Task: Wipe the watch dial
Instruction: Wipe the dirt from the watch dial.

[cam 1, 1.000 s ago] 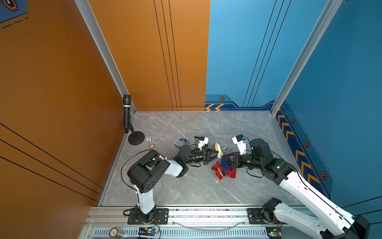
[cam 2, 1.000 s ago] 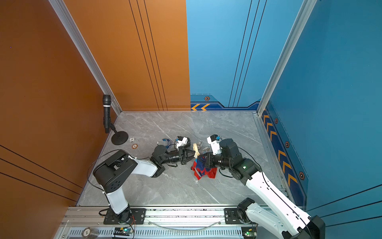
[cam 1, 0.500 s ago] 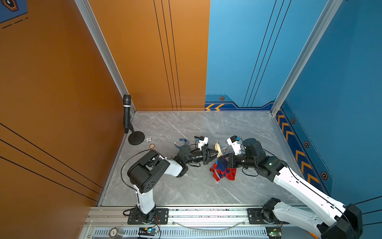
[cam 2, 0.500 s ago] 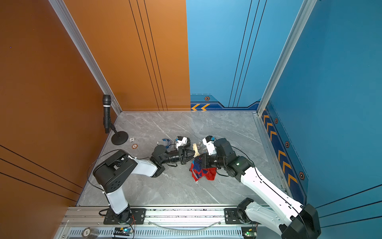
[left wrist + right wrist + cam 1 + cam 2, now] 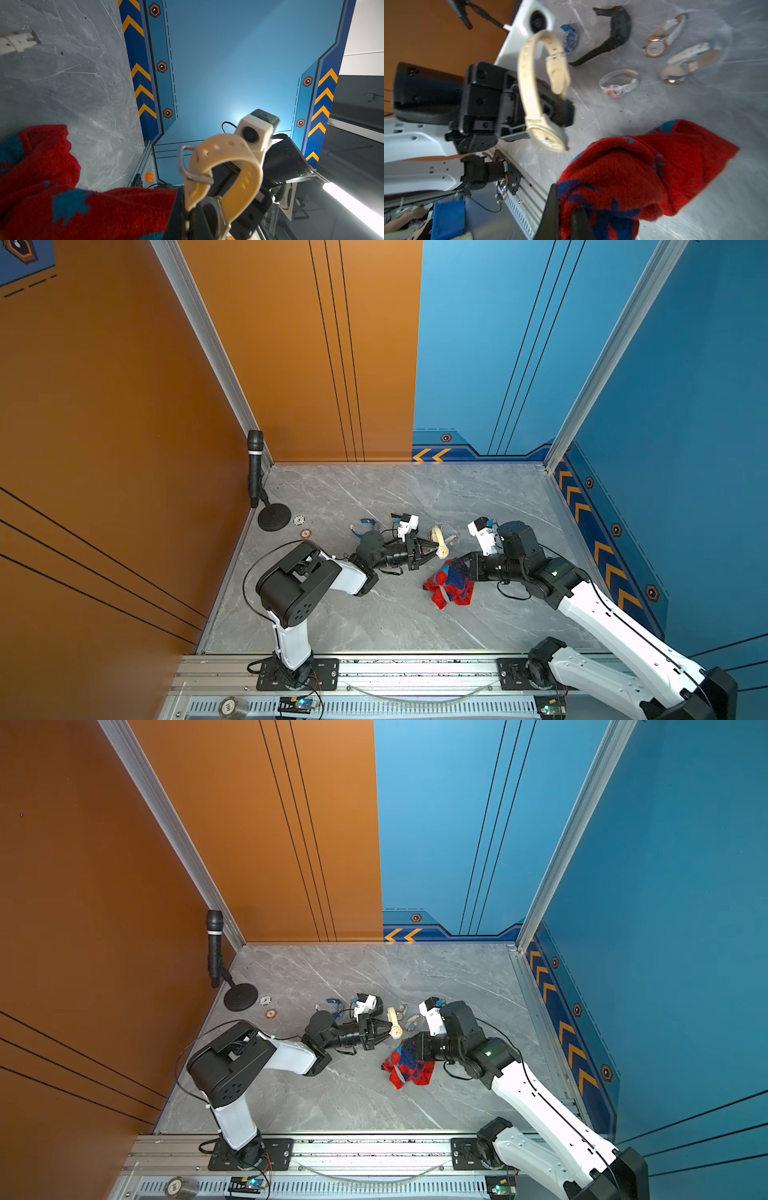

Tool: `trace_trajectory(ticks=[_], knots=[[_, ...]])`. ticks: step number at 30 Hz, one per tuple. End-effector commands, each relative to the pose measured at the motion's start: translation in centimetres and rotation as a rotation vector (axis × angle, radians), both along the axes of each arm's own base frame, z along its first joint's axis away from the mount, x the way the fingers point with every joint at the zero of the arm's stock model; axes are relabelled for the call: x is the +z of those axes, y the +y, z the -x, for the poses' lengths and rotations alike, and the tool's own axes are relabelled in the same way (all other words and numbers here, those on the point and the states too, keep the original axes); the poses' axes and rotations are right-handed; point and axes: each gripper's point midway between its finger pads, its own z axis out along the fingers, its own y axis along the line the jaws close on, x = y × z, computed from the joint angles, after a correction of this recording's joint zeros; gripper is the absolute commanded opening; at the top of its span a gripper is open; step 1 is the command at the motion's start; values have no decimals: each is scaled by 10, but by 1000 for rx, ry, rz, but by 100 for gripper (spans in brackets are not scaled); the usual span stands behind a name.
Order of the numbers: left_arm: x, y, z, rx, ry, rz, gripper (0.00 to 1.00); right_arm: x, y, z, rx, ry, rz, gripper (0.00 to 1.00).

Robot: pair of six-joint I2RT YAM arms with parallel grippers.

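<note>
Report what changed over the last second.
The right pincer, shut on the red cloth, swung toward the cream watch, then back away. The left pincer stayed shut on that watch, unmoved; nothing was released.

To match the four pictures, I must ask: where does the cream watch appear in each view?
In a top view: cream watch lower middle, at the left claw tip.
In a top view: the watch lower middle, near centre.
Left wrist: its strap loop, close up, beside the red cloth.
Right wrist: dial and strap, held in the left claw.
Shared landmark: the red cloth, next to it in all four.
</note>
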Motion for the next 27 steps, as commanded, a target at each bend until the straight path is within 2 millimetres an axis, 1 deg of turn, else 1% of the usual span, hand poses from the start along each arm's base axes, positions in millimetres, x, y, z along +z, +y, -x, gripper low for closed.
trace_trajectory(ticks=[1,3,5,7,9,11,14,16,18,20,21,23,25,27], knots=[[7,6,0,4,-29,19,0,5,-24,-1,-80,-25,44,0],[7,7,0,7,-28,18,0,23,-22,-3,-75,-77,8,0],[6,6,0,7,-27,17,0,38,-14,-4,-55,-107,-35,0],[5,6,-1,9,-25,16,0,47,-2,-4,-25,-121,-61,0],[5,4,-1,7,-26,17,0,52,10,-4,5,-132,-68,0],[7,2,0,2,-29,20,0,50,20,-5,27,-136,-65,0],[7,1,2,1,-28,21,0,40,30,-7,49,-116,-50,0],[8,2,2,2,-30,21,0,26,32,-11,48,-91,-27,0],[8,2,1,7,-31,22,0,8,29,-13,40,-51,5,0],[7,5,0,16,-25,19,0,-9,22,-14,20,-13,37,0],[5,8,-1,29,-19,16,0,-16,15,-16,-2,2,51,0],[-5,17,-3,57,9,-7,0,-23,-4,-19,-66,14,73,0],[-23,30,-7,103,58,-54,0,-26,-33,-23,-167,15,111,0],[-45,43,-9,145,113,-116,0,-23,-65,-26,-276,-4,154,0]])
